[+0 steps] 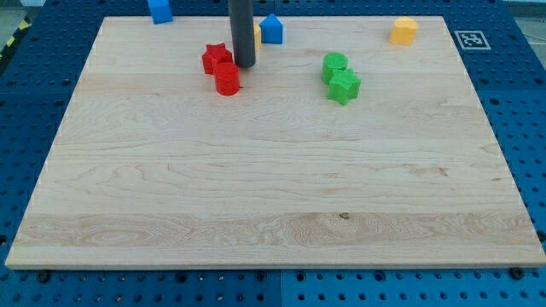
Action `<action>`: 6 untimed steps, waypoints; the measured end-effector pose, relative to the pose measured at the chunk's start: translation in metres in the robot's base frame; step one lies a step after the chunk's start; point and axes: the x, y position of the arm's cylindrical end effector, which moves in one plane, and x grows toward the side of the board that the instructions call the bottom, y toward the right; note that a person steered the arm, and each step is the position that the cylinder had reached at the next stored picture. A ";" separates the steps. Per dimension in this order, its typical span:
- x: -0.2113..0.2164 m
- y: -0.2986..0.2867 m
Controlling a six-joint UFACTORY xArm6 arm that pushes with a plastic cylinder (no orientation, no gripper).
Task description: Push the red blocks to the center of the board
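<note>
A red star-shaped block [216, 58] and a red cylinder-like block [227, 79] sit touching each other near the view's top left of the wooden board [273, 188]. The dark rod comes down from the view's top; my tip [246, 65] rests on the board just right of the two red blocks, close beside the red star.
A blue block [271, 29] and part of a yellow block [257, 34] stand behind the rod. Another blue block [159, 10] is at the top edge. Two green blocks [334, 65] [344, 85] touch right of centre top. A yellow block [403, 31] is at top right.
</note>
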 end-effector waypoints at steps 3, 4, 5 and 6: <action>-0.071 -0.082; -0.045 -0.095; 0.007 -0.075; 0.031 -0.002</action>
